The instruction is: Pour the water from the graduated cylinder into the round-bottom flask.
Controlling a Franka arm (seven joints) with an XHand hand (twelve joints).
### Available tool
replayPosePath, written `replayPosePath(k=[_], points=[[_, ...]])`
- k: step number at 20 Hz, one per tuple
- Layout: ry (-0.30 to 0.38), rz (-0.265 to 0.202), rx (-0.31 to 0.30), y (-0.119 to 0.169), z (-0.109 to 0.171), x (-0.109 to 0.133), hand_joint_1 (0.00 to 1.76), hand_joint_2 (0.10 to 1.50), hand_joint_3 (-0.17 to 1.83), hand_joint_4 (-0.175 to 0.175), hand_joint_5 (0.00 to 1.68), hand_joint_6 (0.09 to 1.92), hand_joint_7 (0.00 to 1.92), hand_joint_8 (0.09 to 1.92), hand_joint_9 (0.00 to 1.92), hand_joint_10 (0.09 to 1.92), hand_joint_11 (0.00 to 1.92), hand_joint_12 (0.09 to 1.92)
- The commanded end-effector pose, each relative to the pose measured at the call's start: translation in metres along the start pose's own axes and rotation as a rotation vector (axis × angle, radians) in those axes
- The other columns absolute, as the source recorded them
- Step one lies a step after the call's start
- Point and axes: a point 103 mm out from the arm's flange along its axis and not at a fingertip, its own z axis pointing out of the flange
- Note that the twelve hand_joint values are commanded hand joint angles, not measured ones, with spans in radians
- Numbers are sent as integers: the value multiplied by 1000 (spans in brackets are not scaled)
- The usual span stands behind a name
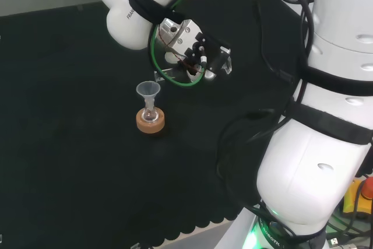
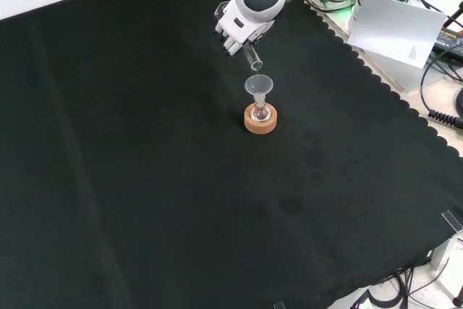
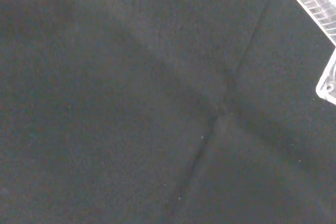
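The hand (image 2: 233,30) grips the clear cylinder (image 2: 252,56), tilted with its open mouth just above the funnel (image 2: 259,85). The funnel sits in the small flask (image 2: 261,113), which rests on a cork ring (image 2: 260,122) on the black-clothed bench (image 2: 145,179).

The white arm reaches forward over the bench, its wrist bent downward. The hand (image 2: 235,30) hangs below the last link (front view), fingers curled around the tilted graduated cylinder (image 2: 252,56).

No print on the ware or cloth can be made out
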Motion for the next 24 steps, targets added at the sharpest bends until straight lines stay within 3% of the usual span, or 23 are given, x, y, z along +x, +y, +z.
replayPosePath(k=[1,24], points=[[-26,6,8,1,-3,2,1260,1116,0,-175,964,1019,993,1011,1371,95,1140,830],[-58,13,29,1,-8,6,1259,1118,1,-175,960,1025,989,1018,1373,89,1138,830]])
